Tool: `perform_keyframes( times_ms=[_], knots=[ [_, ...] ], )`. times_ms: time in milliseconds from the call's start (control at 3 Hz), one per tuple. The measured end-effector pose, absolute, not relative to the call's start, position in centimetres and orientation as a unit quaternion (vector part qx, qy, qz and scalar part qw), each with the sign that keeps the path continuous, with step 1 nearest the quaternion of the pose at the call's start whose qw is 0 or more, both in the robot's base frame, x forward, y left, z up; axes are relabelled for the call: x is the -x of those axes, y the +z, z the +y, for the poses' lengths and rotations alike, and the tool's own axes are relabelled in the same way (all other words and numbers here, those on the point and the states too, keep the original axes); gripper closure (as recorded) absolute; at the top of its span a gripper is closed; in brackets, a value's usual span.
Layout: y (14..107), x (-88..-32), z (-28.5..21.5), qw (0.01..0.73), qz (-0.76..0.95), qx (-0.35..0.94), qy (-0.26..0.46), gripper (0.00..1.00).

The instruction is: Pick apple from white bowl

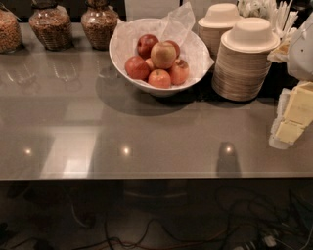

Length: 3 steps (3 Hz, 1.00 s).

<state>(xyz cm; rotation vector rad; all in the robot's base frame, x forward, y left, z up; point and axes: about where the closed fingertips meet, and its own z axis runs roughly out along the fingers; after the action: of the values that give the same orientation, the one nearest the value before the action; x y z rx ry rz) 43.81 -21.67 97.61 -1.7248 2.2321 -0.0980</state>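
Observation:
The white bowl [119,57] stands at the back middle of the grey counter, lined with crinkled white paper. It holds several red and yellow-red apples [163,54] piled together. My gripper [289,128], with pale yellow fingers, is at the right edge of the camera view. It hangs above the counter, well to the right of the bowl and in front of the stacked bowls. It is apart from the apples and holds nothing that I can see.
Two stacks of beige disposable bowls [242,66] stand right of the white bowl. Three brown jars [49,27] line the back left. White cutlery [276,14] stands at the back right. The counter's front edge [146,177] runs across the view, with cables on the floor below.

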Motion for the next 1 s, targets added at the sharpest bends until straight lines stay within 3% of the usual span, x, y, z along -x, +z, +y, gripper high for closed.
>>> perform_keyframes(
  times_ms=[333, 1000],
  knots=[
    [97.7, -43.9, -21.6, 0.164, 0.781, 0.602, -0.034, 0.00],
    [98.0, -49.3, -20.1, 0.270, 0.783, 0.560, -0.012, 0.00]
  ],
)
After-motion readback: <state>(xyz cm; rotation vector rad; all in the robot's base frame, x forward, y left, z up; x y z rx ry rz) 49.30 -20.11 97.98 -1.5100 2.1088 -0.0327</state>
